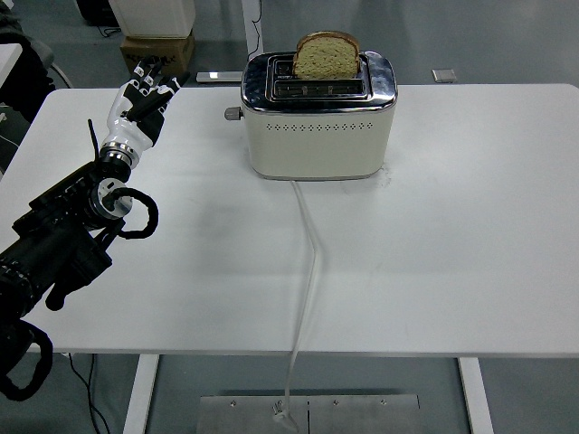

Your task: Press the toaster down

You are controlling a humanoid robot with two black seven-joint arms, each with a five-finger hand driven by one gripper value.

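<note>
**Lever up, hand well off**

While the bread [327, 56] stands high out of the far slot, the toaster [318, 116] sits at the table's [470, 253] far middle, its lever [233, 114] jutting from the left end. The body is cream, boxy with rounded corners, capped in shiny chrome; a white cord [310, 262] trails toward the near edge. It looks heavy enough to stay put, though the smooth tabletop may let it slide, so a straight downward push on the small knob seems best. The left hand [145, 95] hovers well left of it, fingers loosely spread, holding nothing. The lever likely resists with a spring, then latches.
</note>
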